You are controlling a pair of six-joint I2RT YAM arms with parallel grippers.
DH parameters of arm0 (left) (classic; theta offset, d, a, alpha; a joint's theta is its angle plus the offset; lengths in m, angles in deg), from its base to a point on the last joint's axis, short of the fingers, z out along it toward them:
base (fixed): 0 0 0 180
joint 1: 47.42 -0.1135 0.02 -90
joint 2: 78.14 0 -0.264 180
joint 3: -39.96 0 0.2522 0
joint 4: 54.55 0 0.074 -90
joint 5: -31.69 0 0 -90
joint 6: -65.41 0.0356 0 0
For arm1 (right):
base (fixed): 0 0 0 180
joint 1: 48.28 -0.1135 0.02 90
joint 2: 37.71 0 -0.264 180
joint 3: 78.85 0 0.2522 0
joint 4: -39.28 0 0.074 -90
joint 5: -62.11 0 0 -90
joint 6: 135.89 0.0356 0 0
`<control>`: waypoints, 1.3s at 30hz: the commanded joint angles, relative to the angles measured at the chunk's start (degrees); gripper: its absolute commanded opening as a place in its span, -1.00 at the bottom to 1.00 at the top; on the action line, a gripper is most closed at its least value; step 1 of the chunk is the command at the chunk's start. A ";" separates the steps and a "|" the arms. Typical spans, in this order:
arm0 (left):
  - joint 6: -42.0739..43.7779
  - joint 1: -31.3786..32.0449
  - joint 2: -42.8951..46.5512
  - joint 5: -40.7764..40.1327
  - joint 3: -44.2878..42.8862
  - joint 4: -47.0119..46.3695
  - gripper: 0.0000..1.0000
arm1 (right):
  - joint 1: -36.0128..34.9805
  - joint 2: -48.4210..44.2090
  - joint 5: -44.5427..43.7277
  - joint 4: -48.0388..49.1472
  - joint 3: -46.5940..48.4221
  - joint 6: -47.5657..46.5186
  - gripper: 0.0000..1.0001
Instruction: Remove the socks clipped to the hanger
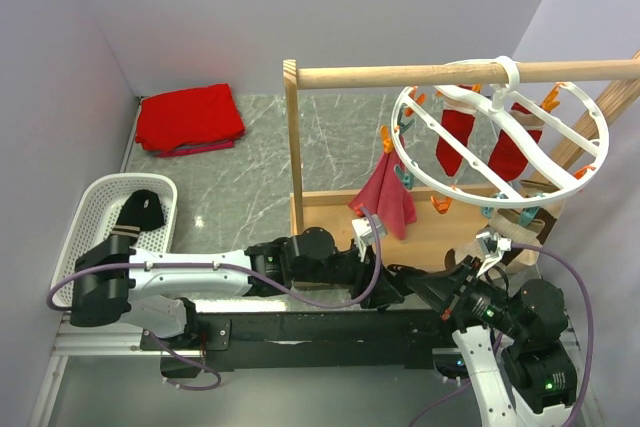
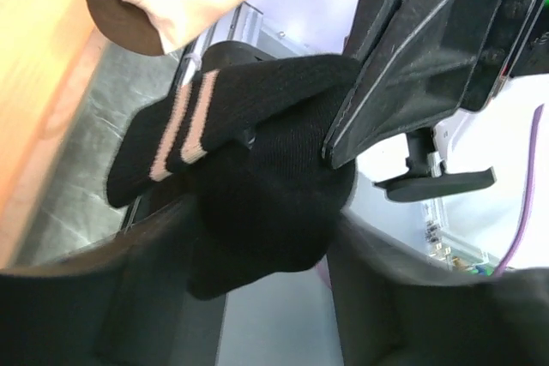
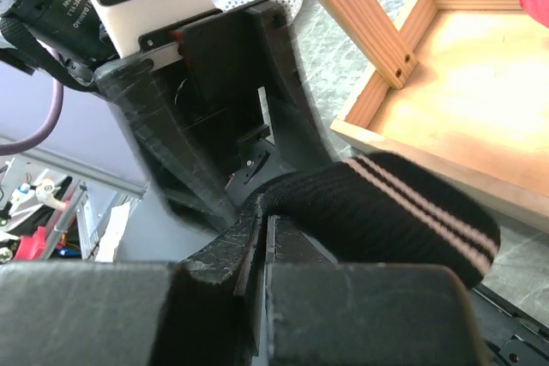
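My right gripper [image 3: 262, 229] is shut on a black sock with pink stripes [image 3: 386, 212]. In the left wrist view that sock [image 2: 257, 186] hangs from the right gripper [image 2: 343, 143] and sits between the spread fingers of my open left gripper [image 2: 266, 297]. In the top view both grippers meet near the front of the wooden frame, left gripper [image 1: 400, 282] and right gripper [image 1: 440, 292]. The white ring hanger [image 1: 500, 187] hangs from the wooden rail above. Two red socks [image 1: 455, 142] and a pink cloth [image 1: 385, 197] are clipped to it.
A white basket [image 1: 100, 202] at the left holds another black sock [image 1: 140, 212]. A folded red cloth [image 1: 190, 117] lies at the back left. The wooden frame's post [image 1: 293, 137] and tray base [image 1: 330, 212] stand just beyond the grippers.
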 commanded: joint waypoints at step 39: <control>-5.25 -24.11 37.07 -31.04 9.82 36.16 -0.97 | 0.06 2.39 -2.52 1.24 -1.28 -4.12 0.38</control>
